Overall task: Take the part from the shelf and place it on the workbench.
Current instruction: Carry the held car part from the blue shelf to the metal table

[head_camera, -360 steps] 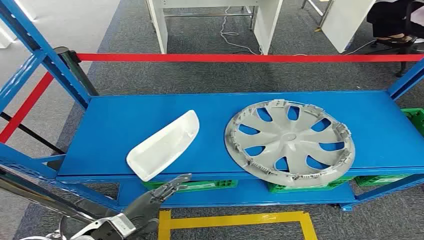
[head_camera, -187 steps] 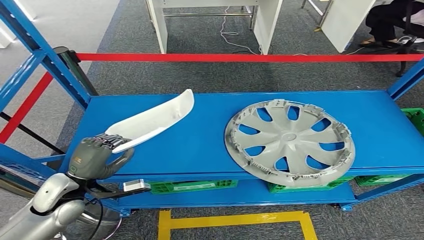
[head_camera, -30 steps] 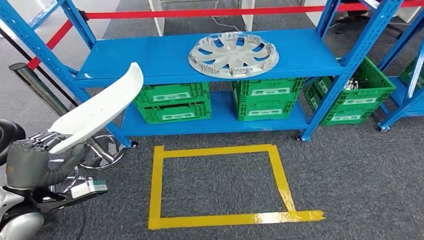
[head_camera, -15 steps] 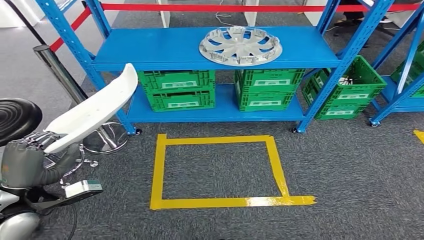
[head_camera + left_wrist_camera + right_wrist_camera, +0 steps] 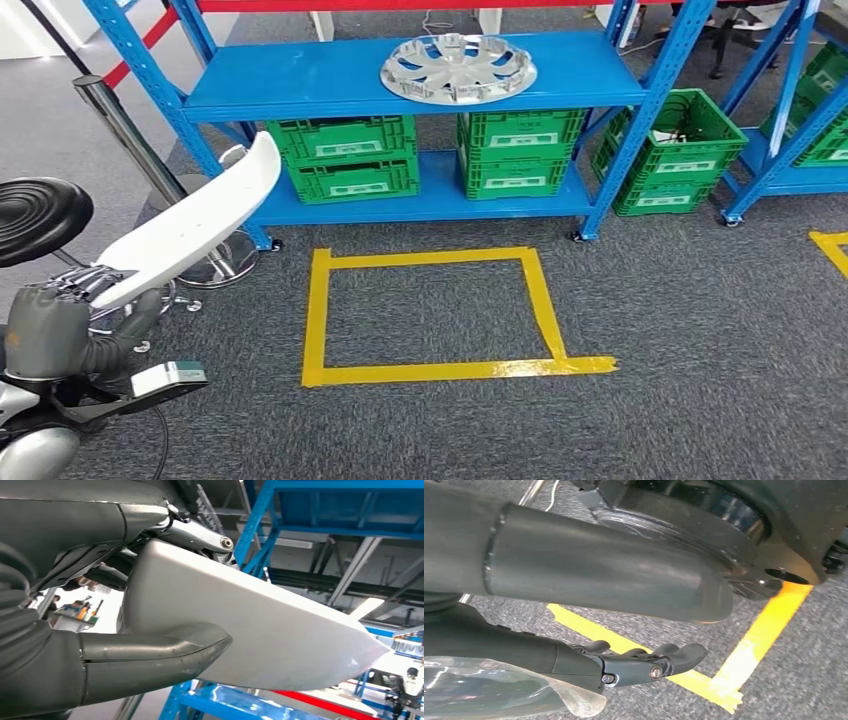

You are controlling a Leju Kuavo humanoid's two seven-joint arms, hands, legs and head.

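Already the first half looks done: the white part (image 5: 190, 235) is off the shelf (image 5: 330, 80) and in the robot's left hand (image 5: 45, 330), which sits well left of the yellow floor square (image 5: 430, 310). The left wrist view shows the grip plainly, with the thick thumb (image 5: 150, 652) pressed on 1 face of the part (image 5: 260, 630) and darker fingers (image 5: 195, 530) clamped over the far edge, so that hand is closed on the part. From the hand the part slants up and away toward the shelf, clear of it and of the black stool (image 5: 40, 215) just left of it.

Beyond the square, the shelf carries a silver wheel cover (image 5: 458, 68) on its upper deck and green crates (image 5: 345, 160) below.

The right hand (image 5: 644, 662) hangs over the carpet above a corner of yellow tape (image 5: 724, 680), its fingers curled loosely and holding nothing.

What remains, as I judge it, is the carry to the workbench and the setting down.
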